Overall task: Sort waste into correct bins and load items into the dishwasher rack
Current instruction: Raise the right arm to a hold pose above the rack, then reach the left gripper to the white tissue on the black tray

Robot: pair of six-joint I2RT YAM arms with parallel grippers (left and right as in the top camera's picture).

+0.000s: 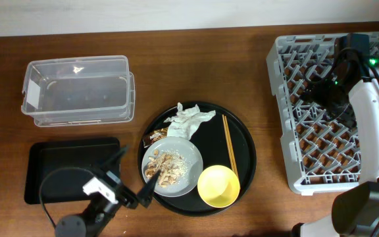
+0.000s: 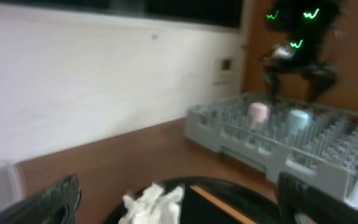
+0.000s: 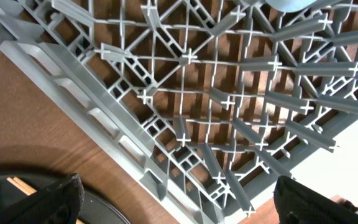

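While the left gripper (image 1: 139,167) hangs over the near side of the wooden table (image 1: 209,66) with its fingers spread wide and nothing between them, one fingertip (image 1: 151,184) reaches over the left rim of the pale grey plate (image 1: 191,153) (whether it touches cannot be told). To the left of that gripper lies the shallow black rectangular tray (image 1: 58,164).

The plate sits on the near left part of the large round black tray (image 1: 242,145) and carries the beige-brown food scraps (image 1: 166,168). Just beside it to the right, at the tray's near edge, stands the yellow bowl (image 1: 218,185), upright.

Further back on the round tray, the wooden chopsticks (image 1: 229,141) lie side by side on the right half, running from near to far. The brown-and-gold snack wrapper (image 1: 154,137) lies at the tray's left rim, just beyond the plate. The crumpled white napkin (image 1: 188,120) rests at the far part of the tray, against the plate's far edge.

Beyond the black rectangular tray, well apart from the round one, stands the clear plastic tub (image 1: 77,89).

On the right side is the grey dishwasher rack (image 1: 278,99). The pink cup (image 2: 258,114) and the blue cup (image 2: 298,119) stand next to each other among its pegs. The right gripper (image 3: 179,208) hangs above the rack's lattice, fingers wide apart and grasping nothing.
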